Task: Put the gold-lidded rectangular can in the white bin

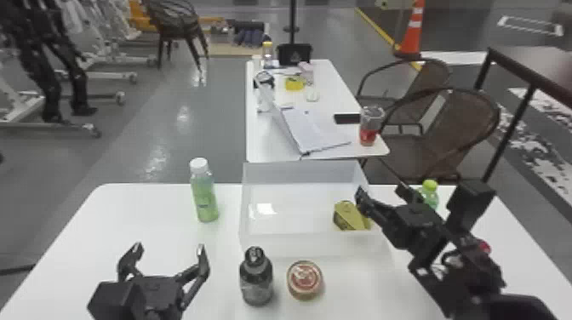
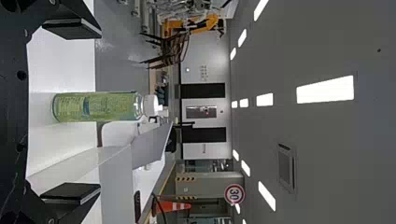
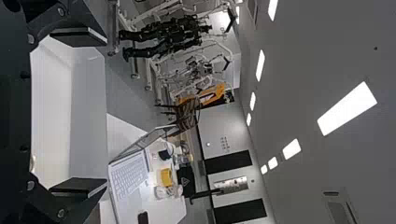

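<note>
Once clear of gold-lidded rectangular can (image 1: 350, 216): raise gently.
White translucent bin (image 1: 298, 244): holding can, right; avoid bumping.
Right black pincer (image 3: 105, 112): open.
Left black pincer (image 1: 169, 248): open, near left.

In the head view, the right arm (image 1: 476, 266) partly hid a green-capped bottle (image 1: 430, 186) and a red object (image 1: 484, 246) too obscured to name.
</note>
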Controlling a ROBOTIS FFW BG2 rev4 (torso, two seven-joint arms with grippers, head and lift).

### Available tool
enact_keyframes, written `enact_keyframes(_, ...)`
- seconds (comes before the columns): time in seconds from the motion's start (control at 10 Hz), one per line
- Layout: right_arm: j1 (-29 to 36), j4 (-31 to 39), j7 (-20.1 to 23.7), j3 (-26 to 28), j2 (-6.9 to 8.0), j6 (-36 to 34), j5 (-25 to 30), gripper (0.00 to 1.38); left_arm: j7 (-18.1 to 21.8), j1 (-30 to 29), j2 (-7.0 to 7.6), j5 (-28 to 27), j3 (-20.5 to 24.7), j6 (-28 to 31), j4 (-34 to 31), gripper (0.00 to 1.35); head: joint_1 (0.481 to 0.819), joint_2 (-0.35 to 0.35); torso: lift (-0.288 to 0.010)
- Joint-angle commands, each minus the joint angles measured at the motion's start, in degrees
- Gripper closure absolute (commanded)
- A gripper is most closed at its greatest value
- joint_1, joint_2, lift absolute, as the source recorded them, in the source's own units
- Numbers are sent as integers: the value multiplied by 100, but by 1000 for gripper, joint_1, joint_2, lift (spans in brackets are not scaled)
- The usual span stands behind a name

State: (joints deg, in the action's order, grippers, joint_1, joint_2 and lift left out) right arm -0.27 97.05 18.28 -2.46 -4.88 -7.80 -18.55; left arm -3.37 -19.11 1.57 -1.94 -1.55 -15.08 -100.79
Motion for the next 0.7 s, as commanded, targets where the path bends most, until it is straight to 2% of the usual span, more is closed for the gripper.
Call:
enact_keyframes(0.0, 713, 130, 0, 0, -4, 411, 27, 219, -14, -32, -8, 1, 23, -13, -11, 142, 549, 0, -100)
enact_keyframes(0.1, 1038, 235, 0, 79, -4, 560, 27, 219, -14, -49, -26, 1, 41, -30, -11, 142, 549, 0, -100)
enact_keyframes(0.3, 1557, 551, -8, 167, -4, 833, 361, 222, -14, -58, -26, -8, 41, -30, -11, 142, 549, 0, -100)
enact_keyframes(0.4, 1803, 639, -114, 167, 5, 1026, 502, 222, -14, -67, -26, -8, 41, -39, -11, 142, 549, 0, -100)
enact_keyframes(0.6, 2260, 789, -606, 167, 128, 1316, 616, 222, -14, -93, -26, -8, 50, -39, -20, 142, 549, 0, -100)
